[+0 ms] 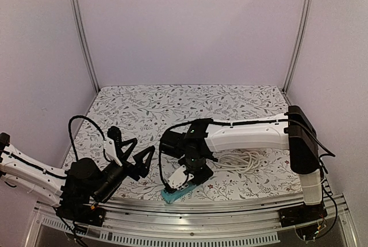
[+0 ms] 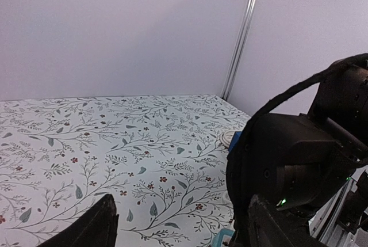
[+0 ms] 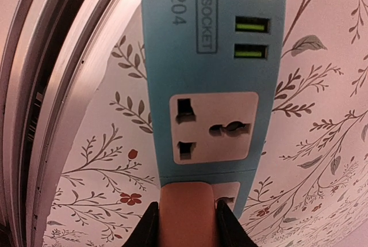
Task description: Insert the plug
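Observation:
A blue power strip point(image 1: 174, 193) lies at the table's near edge; in the right wrist view it point(image 3: 207, 57) shows USB ports and one free universal socket. My right gripper point(image 1: 188, 174) is shut on a pale plug point(image 3: 187, 215), black fingers point(image 3: 147, 228) on both sides. The plug sits over the left part of the strip's second socket; its prongs are hidden. The plug's white cable point(image 1: 246, 160) lies coiled under the right arm. My left gripper point(image 1: 130, 153) is open and empty, raised to the left of the strip, whose corner point(image 2: 222, 239) shows in its view.
The metal rail point(image 1: 230, 205) runs along the table's near edge, right beside the strip, and shows in the right wrist view point(image 3: 52, 86). The right arm's dark wrist point(image 2: 299, 166) fills the right side of the left wrist view. The floral tablecloth point(image 1: 190, 103) stretches to the back wall.

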`<state>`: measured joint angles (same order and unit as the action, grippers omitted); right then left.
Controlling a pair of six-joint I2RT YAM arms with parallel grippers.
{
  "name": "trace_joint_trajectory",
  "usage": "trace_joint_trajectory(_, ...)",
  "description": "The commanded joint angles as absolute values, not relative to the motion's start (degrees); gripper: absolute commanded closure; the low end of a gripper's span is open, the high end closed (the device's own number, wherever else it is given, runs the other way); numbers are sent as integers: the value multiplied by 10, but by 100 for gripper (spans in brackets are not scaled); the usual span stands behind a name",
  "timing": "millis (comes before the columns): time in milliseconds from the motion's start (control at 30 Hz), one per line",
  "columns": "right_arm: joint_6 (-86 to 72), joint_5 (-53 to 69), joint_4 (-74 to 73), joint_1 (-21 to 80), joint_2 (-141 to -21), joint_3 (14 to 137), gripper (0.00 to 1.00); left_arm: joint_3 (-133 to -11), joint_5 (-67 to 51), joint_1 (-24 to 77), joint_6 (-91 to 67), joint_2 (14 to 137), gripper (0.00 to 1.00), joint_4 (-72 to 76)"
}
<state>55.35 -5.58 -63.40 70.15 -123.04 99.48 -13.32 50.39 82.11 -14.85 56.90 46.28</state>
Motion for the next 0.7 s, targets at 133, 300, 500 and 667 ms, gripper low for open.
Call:
trace_joint_trajectory(133,554,-46,-631,692,-1308,969,100,-127,504,814,-149,567,22,468)
trace_joint_trajectory(300,550,-53,-628,692,-1316,966,100,-126,504,814,-149,567,22,468)
trace_joint_trajectory(500,544,-57,-624,692,-1314,965,99,-126,500,814,-149,568,22,468)
trace_joint_trajectory(667,535,-65,-617,692,-1308,963,70,-126,498,814,-149,572,22,470)
